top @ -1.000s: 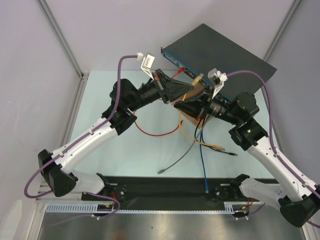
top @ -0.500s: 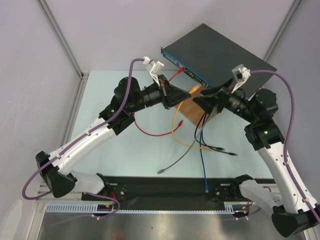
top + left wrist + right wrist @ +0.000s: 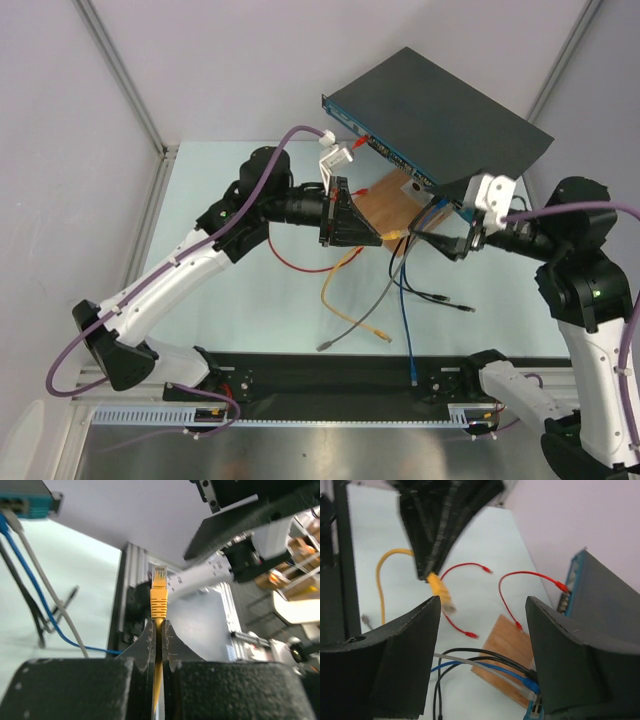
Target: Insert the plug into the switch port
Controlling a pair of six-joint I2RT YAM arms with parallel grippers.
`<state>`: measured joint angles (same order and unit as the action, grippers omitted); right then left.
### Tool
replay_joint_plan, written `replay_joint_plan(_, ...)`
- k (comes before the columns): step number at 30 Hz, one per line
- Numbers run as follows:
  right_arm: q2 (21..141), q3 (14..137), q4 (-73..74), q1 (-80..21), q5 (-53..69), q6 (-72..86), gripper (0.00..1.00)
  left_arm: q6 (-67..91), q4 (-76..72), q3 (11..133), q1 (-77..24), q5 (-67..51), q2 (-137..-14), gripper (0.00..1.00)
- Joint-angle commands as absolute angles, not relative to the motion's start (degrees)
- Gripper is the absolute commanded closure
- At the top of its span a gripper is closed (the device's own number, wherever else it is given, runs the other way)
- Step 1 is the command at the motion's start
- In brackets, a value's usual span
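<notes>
Item: yellow plug [image 3: 159, 587], a clear-tipped network connector with a moulded yellow boot, on a thin yellow cable [image 3: 326, 290]. Location: in the air over the bench [image 3: 270, 320], near the wooden board [image 3: 395, 190] and short of the blue front face of the switch [image 3: 440, 110]; not in any socket. Held by: left hand [image 3: 158, 627], pinched shut on the cable just behind the boot, so that the plug projects straight out past the fingertips. Right hand [image 3: 484, 602]: spread wide, nothing in it, facing the plug from close by. Handling, by judgement: very light. The connector body is rigid plastic and the boot slightly yielding. The cable is limp, trails down to the bench and is of no help in steering. The latch tab is probably thin and could snap or fail to click if the plug goes in crooked; which way it faces cannot be told. Best hold: on the boot close behind the connector, leaving the front free to enter a socket. A hold farther back on the cable would likely let the plug droop. Switch: large, flat, metal-cased, probably heavy enough to stay put under a gentle push. Note: a red cable [image 3: 530, 574] and a blue cable [image 3: 407, 330] occupy ports on the same face and may crowd the approach.
</notes>
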<state>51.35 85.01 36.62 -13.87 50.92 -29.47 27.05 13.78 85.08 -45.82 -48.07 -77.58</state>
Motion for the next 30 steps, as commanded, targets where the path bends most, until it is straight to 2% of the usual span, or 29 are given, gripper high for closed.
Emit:
replay_joint_plan(1,52.21,87.01,49.03,-20.28,50.46,-47.35,0.27,29.26,14.59,86.05,-45.7,-55.54,-78.66,1.0)
replay_joint_plan(6,51.59,86.4,54.66,-30.83,43.25,-54.92,0.3,30.15,13.97,85.08,-45.7,-56.6,-78.92,1.0)
replay_joint_plan(11,52.38,85.87,56.08,-33.66,40.88,-57.13,0.36,30.76,13.71,84.99,-45.7,-58.09,-79.54,1.0)
replay_joint_plan(14,52.56,85.08,53.89,-34.36,39.73,-56.87,0.43,31.55,13.1,84.81,-45.79,-59.85,-80.15,1.0)
replay_joint_plan(18,52.65,84.73,52.56,-34.72,39.11,-56.34,0.59,31.55,13.71,84.46,-45.79,-60.64,-80.51,1.0)
replay_joint_plan(19,52.73,84.81,52.47,-34.8,39.02,-56.34,0.73,31.55,13.62,84.29,-45.79,-60.56,-80.51,1.0)
replay_joint_plan(22,52.91,85.08,52.3,-35.07,38.94,-55.11,0.99,32.08,13.36,84.11,-45.79,-60.29,-80.59,0.99)
replay_joint_plan(23,53.0,85.08,51.86,-35.07,38.76,-54.59,1.0,32.17,13.1,84.2,-45.7,-60.12,-80.68,0.96)
replay_joint_plan(24,53.09,85.17,51.59,-35.07,38.59,-53.19,1.0,32.34,13.01,84.11,-45.62,-59.68,-80.6,0.75)
replay_joint_plan(26,53.7,85.51,51.42,-35.16,37.8,-50.64,1.0,31.56,12.92,83.94,-44.92,-57.67,-79.37,0.56)
replay_joint_plan(27,54.22,86.04,51.76,-35.16,37.44,-48.36,1.0,30.94,12.14,83.76,-44.39,-55.05,-78.5,0.42)
replay_joint_plan(30,57.65,87.71,53.78,-34.46,37.96,-37.73,1.0,26.56,10.38,82.79,-42.11,-49.59,-74.1,0.28)
